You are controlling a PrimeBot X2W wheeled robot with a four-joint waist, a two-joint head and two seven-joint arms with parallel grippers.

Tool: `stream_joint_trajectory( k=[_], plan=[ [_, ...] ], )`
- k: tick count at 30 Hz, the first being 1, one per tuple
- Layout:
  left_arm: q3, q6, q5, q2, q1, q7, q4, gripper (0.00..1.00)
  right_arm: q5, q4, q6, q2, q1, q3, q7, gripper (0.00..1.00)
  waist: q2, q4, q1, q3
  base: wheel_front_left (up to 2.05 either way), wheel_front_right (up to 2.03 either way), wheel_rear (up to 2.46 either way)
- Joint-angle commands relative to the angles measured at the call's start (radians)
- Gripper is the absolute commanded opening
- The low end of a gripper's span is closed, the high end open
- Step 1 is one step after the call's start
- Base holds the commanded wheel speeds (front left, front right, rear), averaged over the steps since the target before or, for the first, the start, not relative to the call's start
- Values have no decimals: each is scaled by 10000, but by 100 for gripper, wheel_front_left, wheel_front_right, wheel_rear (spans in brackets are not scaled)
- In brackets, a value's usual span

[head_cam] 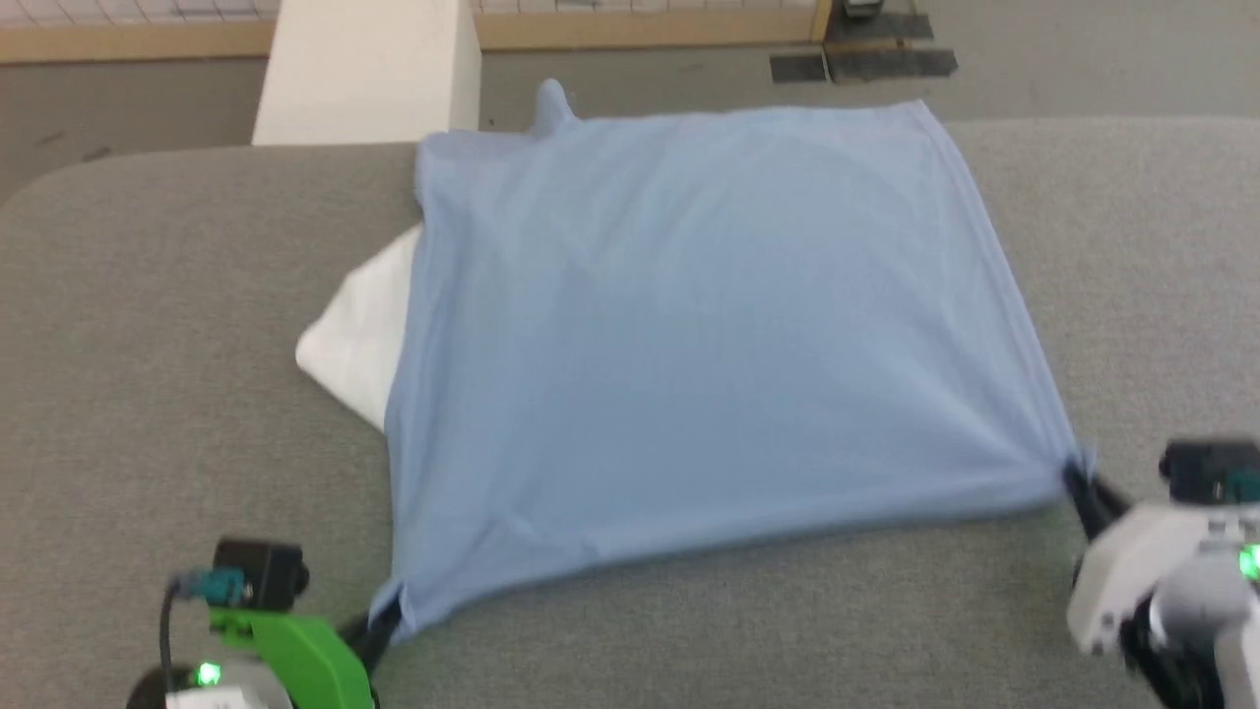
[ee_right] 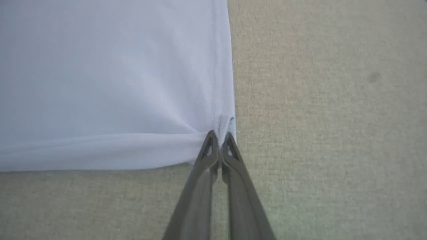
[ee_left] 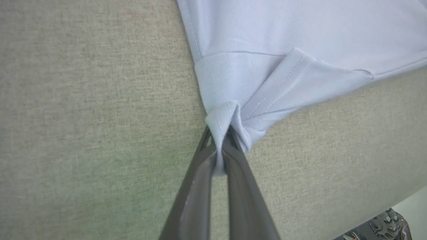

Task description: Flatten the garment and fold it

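**Ana:** What takes up the most room down there?

**Ben:** The table [head_cam: 138, 325]. It is grey and cloth-covered, and it runs across nearly the whole head view, with a rounded corner at the upper left. Past its far edge, along the top of the frame, there is grey floor [head_cam: 1083, 59] and a pale column [head_cam: 364, 79] at the upper left.

**Ana:** And the shirt?

**Ben:** The shirt [head_cam: 689, 325] lies on the table in the middle of the frame. It is light blue, spread out and close to flat. Its far edge sits near the table's far edge, and a small nub of cloth sticks up at the top, just right of the column. The near edge is drawn in a shallow curve between the two lower corners. A white panel [head_cam: 359, 335] pokes out from under its left side, at the middle left.

**Ana:** Who has hold of it?

**Ben:** Both arms. The left gripper [head_cam: 386, 620], at the lower left, is clenched on the shirt's lower-left corner. In the left wrist view the cloth is pinched between the two dark fingers. A stitched hem [ee_left: 280, 83] is folded over just above the tips.

**Ana:** And the other one?

**Ben:** The right gripper [head_cam: 1075, 475], at the lower right, is clamped on the lower-right corner. In the right wrist view its fingers are pressed together, with the corner bunched at the tips and creases running off to the left.

**Ana:** Are the corners lifted off the table?

**Ben:** I can't tell.
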Motion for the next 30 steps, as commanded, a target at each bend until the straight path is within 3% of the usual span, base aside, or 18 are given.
stream_joint_trajectory(
  k=[1, 7, 11, 16, 23, 30],
  plan=[
    [22, 168, -33, 67, 406, -13, -91, 0, -71, -221, -21, 134, 516, -187, 313, 0, 0, 193, 1, -281, 0, 0, 0],
    [-51, 720, 139, -8, 1594, -257, -353, 0, -170, -1619, -21, 856, 2572, -902, 1907, 0, 0, 229, 1, -471, 0, 0, 0],
    [-242, 828, 207, -100, 2069, -350, -476, 0, -186, -2258, -21, 1123, 3292, -1211, 2053, 0, 0, 166, 1, -526, 0, 0, 0],
    [-392, 833, 1181, -450, 1876, -1891, -457, 0, -216, -2581, -21, 1392, 3557, -1188, 969, 0, 0, 153, 1, -579, 0, 0, 0],
    [-342, 1033, 2475, -1344, 595, -4629, 365, 0, -445, -2550, -21, 1200, 3330, -620, -916, 0, 0, 78, 1, -753, 0, 0, 0],
    [-373, 648, 2960, -1339, -1002, -5371, 1268, 0, -572, -2311, -21, 672, 2311, -254, -1451, 0, 0, -147, 1, -718, 0, 0, 0]
  ],
)
